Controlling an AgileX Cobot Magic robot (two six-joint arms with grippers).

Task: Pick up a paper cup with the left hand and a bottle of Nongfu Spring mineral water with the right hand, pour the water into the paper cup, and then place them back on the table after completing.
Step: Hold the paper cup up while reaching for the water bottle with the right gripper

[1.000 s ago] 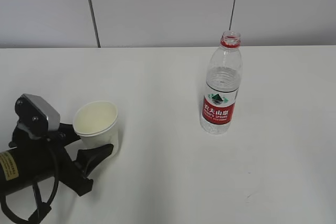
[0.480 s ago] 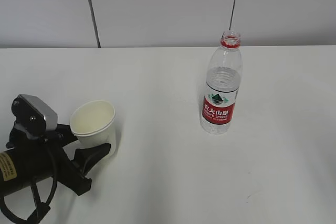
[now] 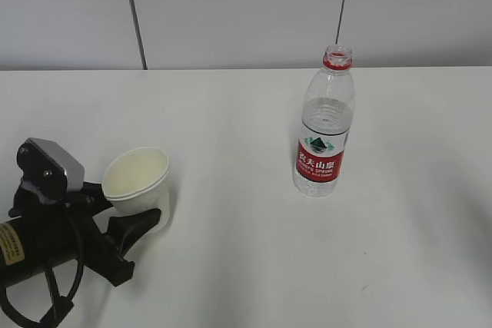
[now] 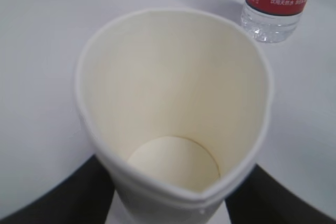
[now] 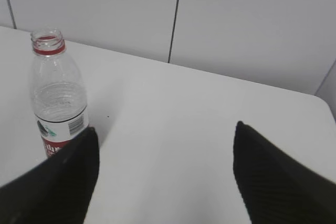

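Gripping the paper cup (image 3: 139, 184) between its two black fingers, the left hand (image 3: 115, 217) is squeezing hard enough that the rim, seen from the left wrist, is bending out of round into a pinched shape. The cup is sitting low at the left of the white table (image 3: 246, 266), tilting slightly, and whether its base is resting on the surface cannot be told. It is empty inside. The bottle (image 3: 324, 123) is standing upright and uncapped well to the right of the cup, with water (image 3: 327, 117) reaching high above its red label. The right hand (image 5: 165, 171) is out of the exterior view; its wrist camera shows its fingers spread wide apart and holding nothing, with the bottle off to their left. Judged from this, the cup grasp is made and the bottle grasp is not yet begun. Doing it well would mean easing the squeeze so the cup keeps its mouth open, holding it level, and having the right hand close around the bottle's labelled middle, not the neck, before any lifting or tipping.
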